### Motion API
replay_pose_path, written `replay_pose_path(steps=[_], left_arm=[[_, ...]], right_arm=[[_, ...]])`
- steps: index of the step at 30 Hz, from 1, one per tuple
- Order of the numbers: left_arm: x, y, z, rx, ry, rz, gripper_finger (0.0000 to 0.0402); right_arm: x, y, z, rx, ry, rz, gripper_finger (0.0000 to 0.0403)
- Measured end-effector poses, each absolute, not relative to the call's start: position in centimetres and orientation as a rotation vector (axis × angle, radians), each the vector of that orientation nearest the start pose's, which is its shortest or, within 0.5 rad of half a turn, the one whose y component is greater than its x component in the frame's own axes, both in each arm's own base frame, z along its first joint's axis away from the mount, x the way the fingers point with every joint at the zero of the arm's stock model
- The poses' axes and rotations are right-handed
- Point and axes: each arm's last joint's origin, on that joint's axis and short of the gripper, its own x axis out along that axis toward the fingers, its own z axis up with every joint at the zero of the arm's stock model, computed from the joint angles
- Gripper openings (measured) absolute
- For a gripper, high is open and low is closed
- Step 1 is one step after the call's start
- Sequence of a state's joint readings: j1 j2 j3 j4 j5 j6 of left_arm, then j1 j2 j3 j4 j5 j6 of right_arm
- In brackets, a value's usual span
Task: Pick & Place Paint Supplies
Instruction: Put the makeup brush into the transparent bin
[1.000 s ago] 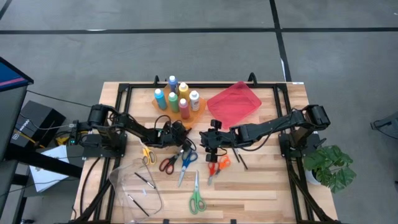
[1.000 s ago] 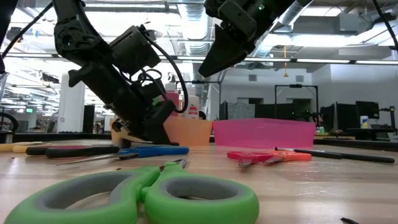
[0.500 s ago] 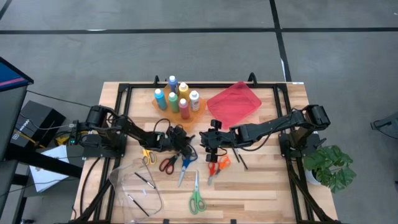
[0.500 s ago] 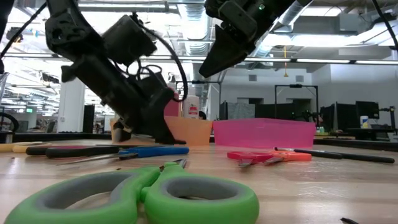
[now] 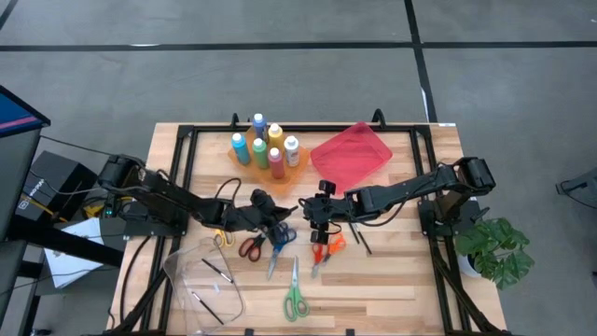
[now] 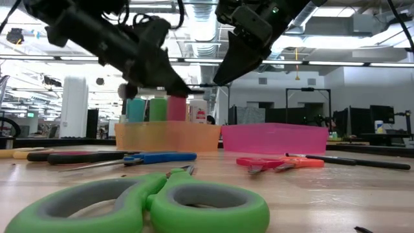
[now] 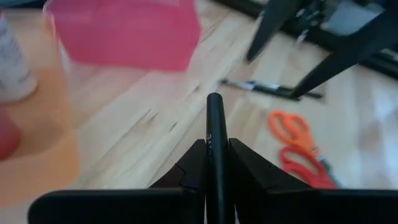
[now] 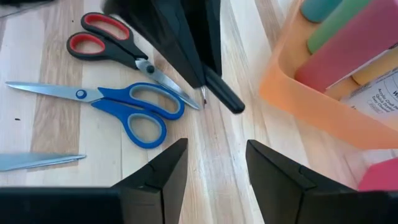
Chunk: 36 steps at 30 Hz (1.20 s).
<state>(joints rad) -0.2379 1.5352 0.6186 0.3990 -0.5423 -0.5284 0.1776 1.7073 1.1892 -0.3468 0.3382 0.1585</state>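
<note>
I have the left gripper (image 5: 270, 218) near the middle of the wooden table (image 5: 392, 280), raised off the surface just above the blue-handled scissors (image 5: 277, 245). Its jaws are clamped on a thin dark-handled brush (image 7: 215, 149), which sticks out forward between the fingers (image 7: 249, 177) in the left wrist view.

My right gripper (image 5: 315, 227) hangs close by on the right, above the orange-handled scissors (image 5: 326, 250), jaws parted and gripping nothing.

The red-and-black-handled scissors (image 5: 250, 245) lie just left of the blue pair, yellow-handled scissors (image 5: 222, 233) further left, and the green-handled scissors (image 5: 295, 297) sit at the near edge. Another dark brush (image 5: 360, 238) lies on the table right of the orange pair.

At the far side, the small coloured paint bottles (image 5: 265, 145) stand together in the orange plastic tray (image 5: 297, 168), with the red plastic tray (image 5: 351, 155) to its right. A clear plastic tray (image 5: 201, 278) at the near left holds more thin brushes (image 5: 216, 268).
</note>
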Motion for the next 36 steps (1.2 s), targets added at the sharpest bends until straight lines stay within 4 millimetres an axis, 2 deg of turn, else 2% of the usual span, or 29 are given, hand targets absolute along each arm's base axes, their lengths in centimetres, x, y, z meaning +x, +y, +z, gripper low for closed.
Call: replay_pose_path(steps=[8,20,25,31,36], left_arm=[[27.0,-6.6,19.7,-0.279,0.295,0.319,0.0039],[23.1,-8.8,27.0,-0.207,0.001,0.116,0.0039],[21.2,-9.8,29.5,-0.182,-0.119,-0.065,0.0043],[19.4,-10.5,31.6,-0.181,-0.252,-0.235,0.004],[18.2,-11.3,33.4,-0.18,-0.449,-0.504,0.0046]], right_arm=[[35.5,5.4,22.2,-0.062,0.839,-0.224,0.0159],[35.5,5.4,22.2,-0.061,0.838,-0.224,0.0159],[35.5,5.4,22.3,-0.06,0.834,-0.224,0.0159],[35.5,5.4,22.3,-0.06,0.83,-0.223,0.0159],[35.5,5.4,22.3,-0.06,0.83,-0.223,0.0159]])
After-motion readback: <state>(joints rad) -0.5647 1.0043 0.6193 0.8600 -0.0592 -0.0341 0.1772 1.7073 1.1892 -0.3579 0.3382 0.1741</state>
